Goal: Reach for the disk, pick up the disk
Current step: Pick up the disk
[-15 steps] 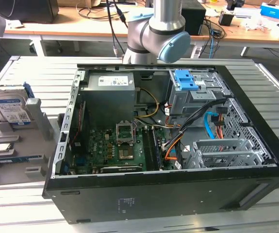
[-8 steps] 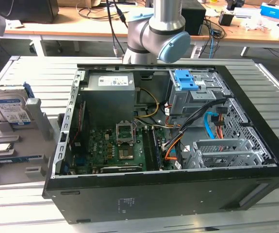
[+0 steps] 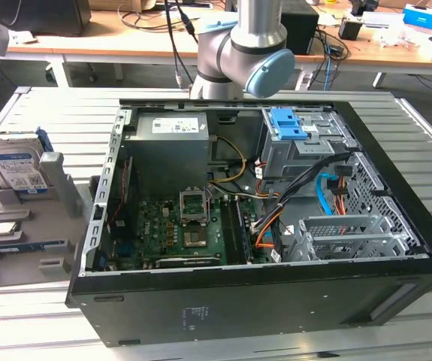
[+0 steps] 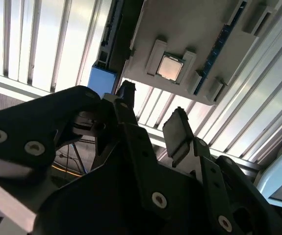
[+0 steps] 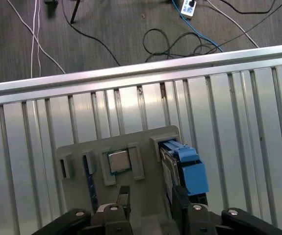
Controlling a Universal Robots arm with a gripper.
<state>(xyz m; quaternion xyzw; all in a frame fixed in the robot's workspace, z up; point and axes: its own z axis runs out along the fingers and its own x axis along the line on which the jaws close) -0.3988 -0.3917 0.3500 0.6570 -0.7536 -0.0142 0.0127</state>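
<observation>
We are looking at a slatted metal table (image 3: 20, 323) carrying an open computer case (image 3: 261, 301). The disk (image 3: 16, 165) is standing on edge in a grey holder (image 3: 43, 218) at the exterior view's left, beside the case. It is showing a silver-grey metal body, a white-and-blue label with barcodes, and a blue plastic rail framing its edges. In the first wrist view the claw (image 5: 151, 196) is hovering over the holder, its black fingers standing apart and gripping nothing, near the disk's blue end.
</observation>
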